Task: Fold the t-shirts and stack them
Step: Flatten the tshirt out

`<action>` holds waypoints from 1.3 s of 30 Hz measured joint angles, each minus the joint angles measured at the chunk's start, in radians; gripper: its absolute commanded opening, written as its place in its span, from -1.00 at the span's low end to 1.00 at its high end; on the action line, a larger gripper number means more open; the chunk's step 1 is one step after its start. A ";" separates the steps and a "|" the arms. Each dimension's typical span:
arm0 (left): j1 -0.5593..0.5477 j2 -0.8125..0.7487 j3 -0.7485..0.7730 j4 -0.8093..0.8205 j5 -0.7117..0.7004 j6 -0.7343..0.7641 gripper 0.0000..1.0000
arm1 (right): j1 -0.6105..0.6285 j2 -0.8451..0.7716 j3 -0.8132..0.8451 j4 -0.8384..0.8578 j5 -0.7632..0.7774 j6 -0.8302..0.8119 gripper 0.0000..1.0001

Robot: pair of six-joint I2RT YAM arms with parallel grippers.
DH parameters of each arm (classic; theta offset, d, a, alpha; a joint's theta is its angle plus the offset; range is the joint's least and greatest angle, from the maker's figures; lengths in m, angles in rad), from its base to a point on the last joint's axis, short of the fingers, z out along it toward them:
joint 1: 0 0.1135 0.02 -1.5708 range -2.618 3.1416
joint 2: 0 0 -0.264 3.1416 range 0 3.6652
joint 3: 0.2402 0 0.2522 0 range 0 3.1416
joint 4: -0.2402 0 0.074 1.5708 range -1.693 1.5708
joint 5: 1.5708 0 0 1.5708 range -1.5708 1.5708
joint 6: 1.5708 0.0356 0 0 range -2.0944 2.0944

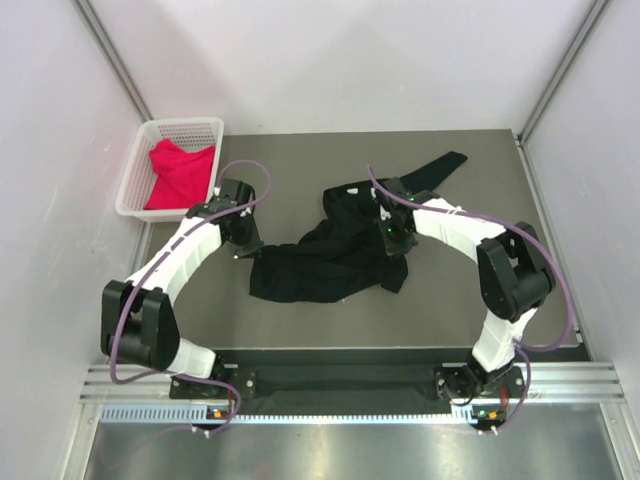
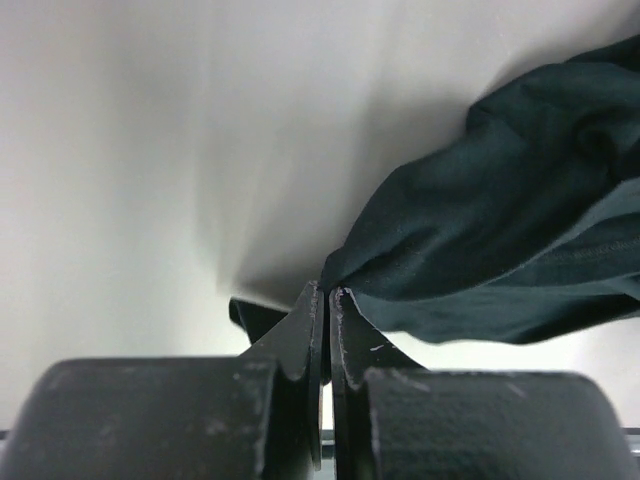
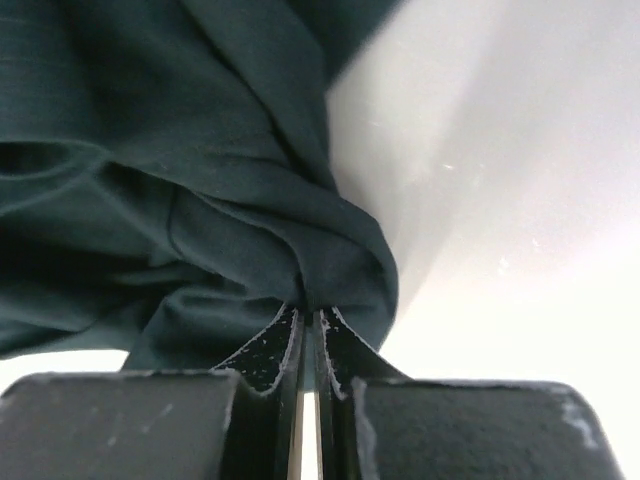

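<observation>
Top external: black garment [image 1: 325,260] lies crumpled in the middle of the counter [image 1: 450,310], red-pink t-shirt [image 1: 178,172] sits in the white basket [image 1: 183,123] far left; left wrist: left pincer [image 2: 327,292] clamped tight on the black cloth's edge; right wrist: right pincer [image 3: 310,312] pinched closed on a fold of it.

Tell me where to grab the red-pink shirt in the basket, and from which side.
Likely best: pinch the bunched fold near the middle of the red-pink shirt, coming straight down from above. The basket walls close off every side, and the cloth lies crumpled.
</observation>
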 measured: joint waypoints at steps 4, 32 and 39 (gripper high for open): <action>0.000 -0.044 0.015 -0.025 -0.019 0.002 -1.00 | -0.022 -0.066 -0.092 0.011 0.012 0.002 -1.00; 0.008 -0.352 0.145 -0.145 -0.293 -0.072 -1.00 | -0.423 -0.515 -0.086 -0.225 -0.321 0.025 -0.98; 0.026 -0.095 0.139 -0.053 -0.241 -0.025 -1.00 | -0.436 -0.241 -0.081 -0.180 -0.484 0.058 -0.97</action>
